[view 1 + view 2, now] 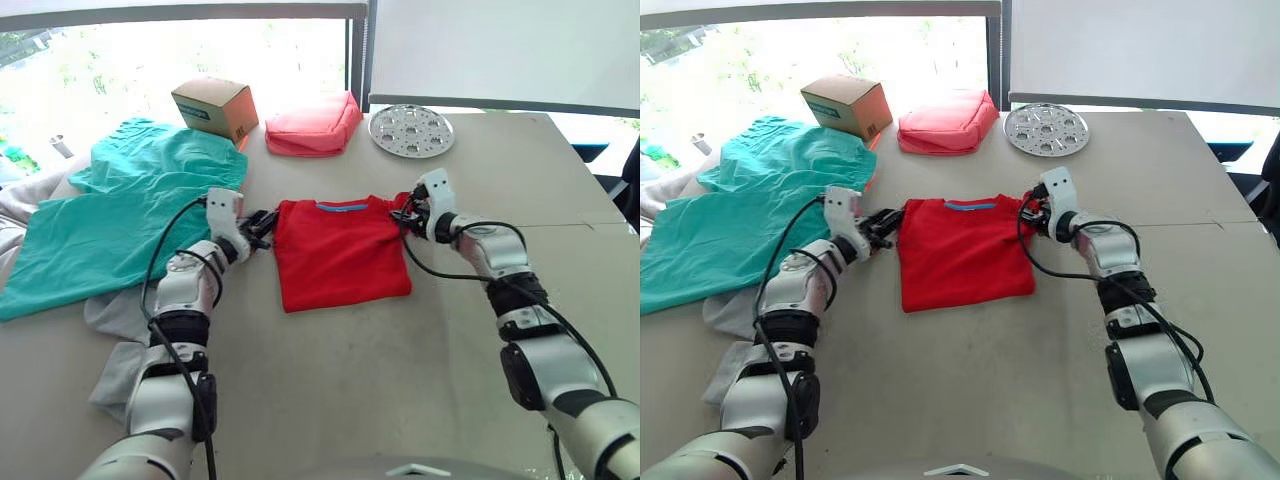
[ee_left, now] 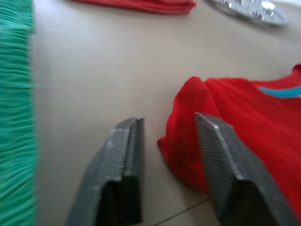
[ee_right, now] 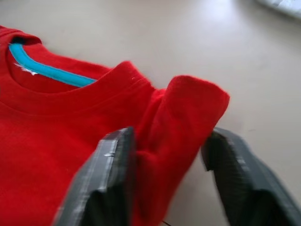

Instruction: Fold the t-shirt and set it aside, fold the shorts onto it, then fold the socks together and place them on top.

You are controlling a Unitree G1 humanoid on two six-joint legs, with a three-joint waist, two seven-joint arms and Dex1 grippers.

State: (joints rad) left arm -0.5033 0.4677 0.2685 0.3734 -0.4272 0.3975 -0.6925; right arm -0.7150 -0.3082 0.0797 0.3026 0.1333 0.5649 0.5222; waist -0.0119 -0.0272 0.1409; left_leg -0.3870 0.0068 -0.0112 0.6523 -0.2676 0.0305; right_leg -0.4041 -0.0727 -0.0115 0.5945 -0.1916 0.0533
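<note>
Crumpled teal shorts sprawl at upper left, the left gripper parted around the shoulder corner of the smooth red shirt — folded square, centre frame — and the right gripper parted around a bunched fold opposite.

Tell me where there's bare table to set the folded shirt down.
The widest bare patch runs along the near edge of the table, below the t-shirt and between the two arms. Another lies right of the right gripper, below the metal disc. The left side is crowded: the shorts, cardboard box and pink pouch.
</note>
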